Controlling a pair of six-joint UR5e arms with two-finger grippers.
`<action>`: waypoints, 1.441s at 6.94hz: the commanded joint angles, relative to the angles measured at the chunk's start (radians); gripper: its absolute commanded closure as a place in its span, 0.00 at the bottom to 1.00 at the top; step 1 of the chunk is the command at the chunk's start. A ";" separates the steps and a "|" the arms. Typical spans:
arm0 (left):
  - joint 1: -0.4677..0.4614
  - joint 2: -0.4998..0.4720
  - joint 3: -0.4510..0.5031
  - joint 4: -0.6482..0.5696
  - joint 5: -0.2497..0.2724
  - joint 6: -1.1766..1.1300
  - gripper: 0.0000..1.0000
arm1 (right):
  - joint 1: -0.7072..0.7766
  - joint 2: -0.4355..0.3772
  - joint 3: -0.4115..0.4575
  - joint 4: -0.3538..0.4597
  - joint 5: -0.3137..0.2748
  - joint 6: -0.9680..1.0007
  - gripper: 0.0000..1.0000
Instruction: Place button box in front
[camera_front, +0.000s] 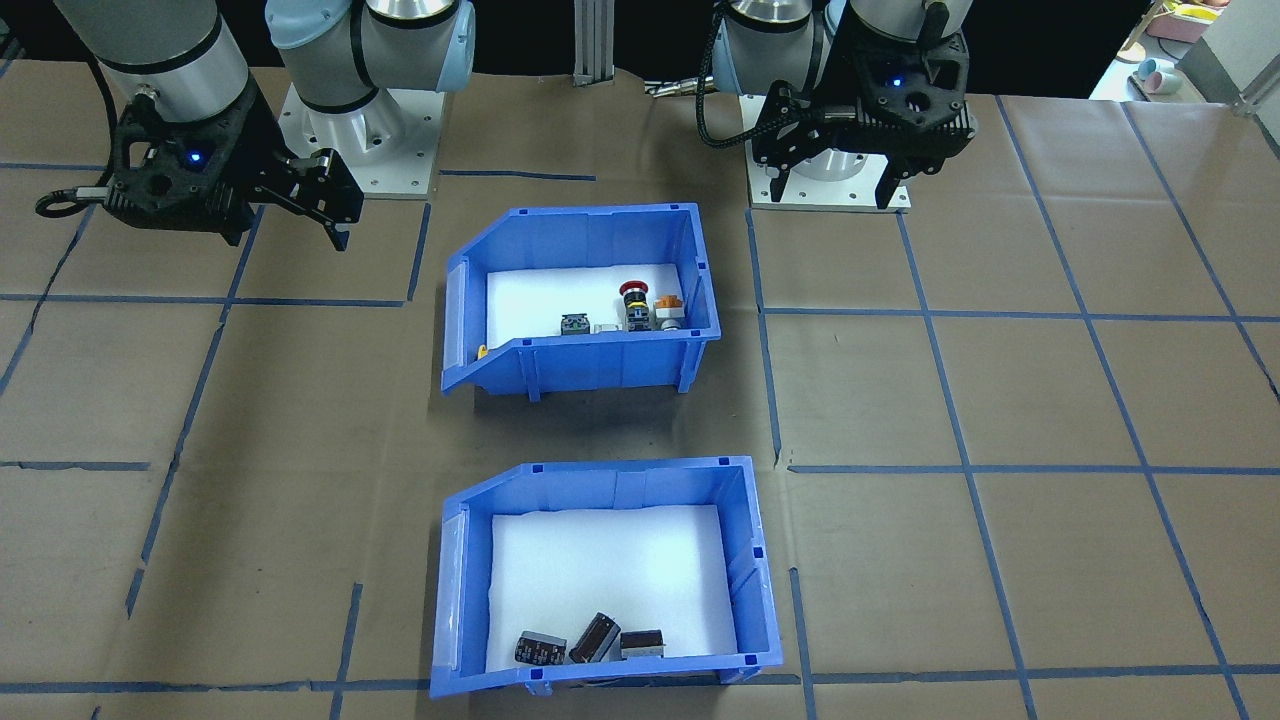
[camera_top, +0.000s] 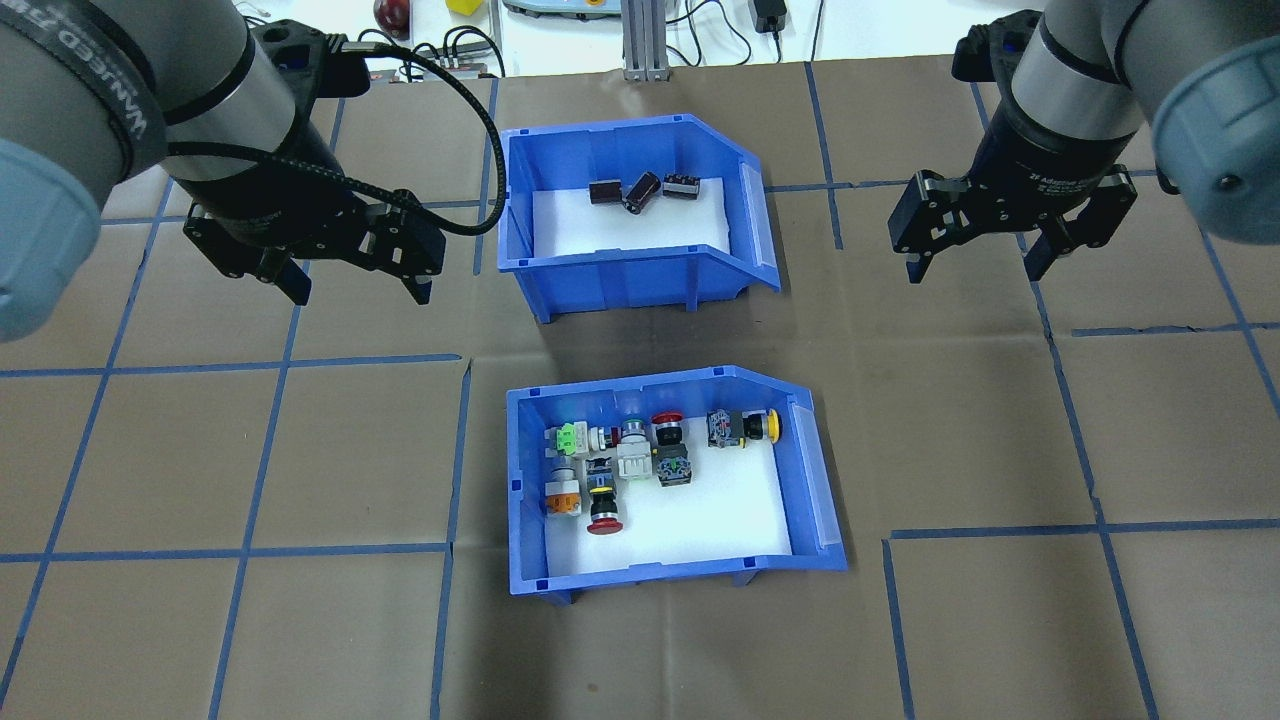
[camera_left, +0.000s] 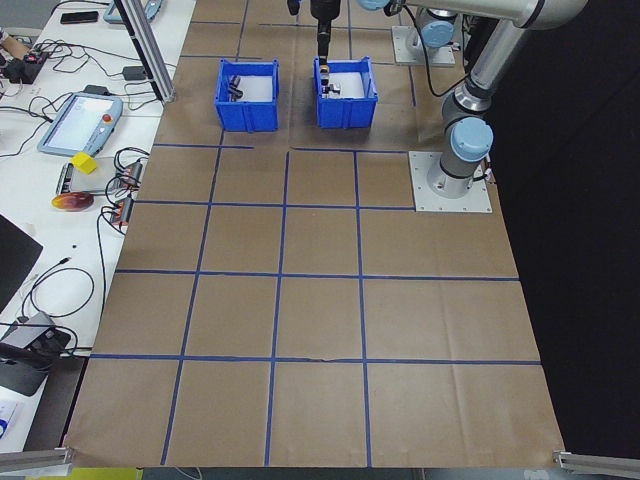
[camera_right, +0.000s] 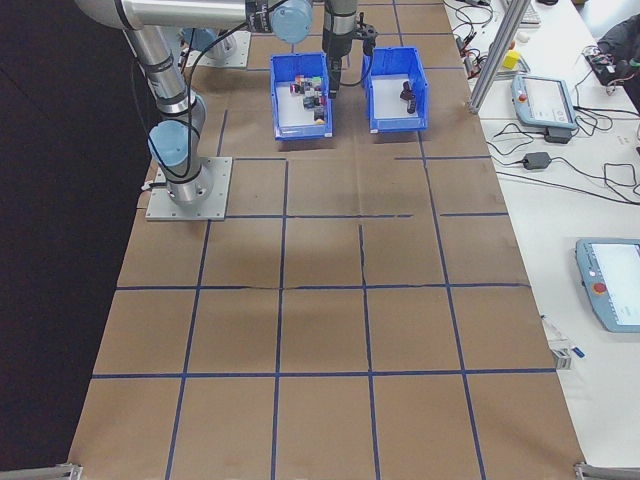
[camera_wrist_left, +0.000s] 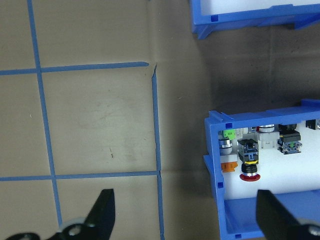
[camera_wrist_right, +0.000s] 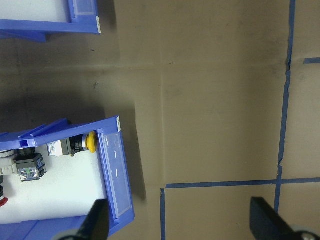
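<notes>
A: Where's the button box (camera_top: 672, 480)?
B: Nearest the robot, behind the other bin (camera_top: 632, 215).
A: And the grippers?
B: Left gripper (camera_top: 352, 284) and right gripper (camera_top: 975, 262) hover spread, empty, flanking it, probably ready to lift

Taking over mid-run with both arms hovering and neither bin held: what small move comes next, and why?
Probably bring the left gripper down toward the left wall of the button box. Both grippers are open and clear of the bins, the right gripper too. The button box sits nearer the robot, behind the capacitor bin, so it needs grasping first. The left wrist view already shows that wall between its fingers.
</notes>
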 joint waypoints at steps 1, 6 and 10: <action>-0.001 0.004 -0.004 0.000 0.001 0.000 0.01 | 0.000 0.000 0.000 0.000 0.000 0.000 0.00; 0.001 0.005 -0.004 0.000 0.007 0.015 0.01 | 0.001 -0.002 -0.001 0.015 0.002 -0.005 0.00; 0.002 -0.012 -0.004 0.000 0.017 0.008 0.01 | 0.006 0.037 -0.018 -0.003 0.015 -0.268 0.00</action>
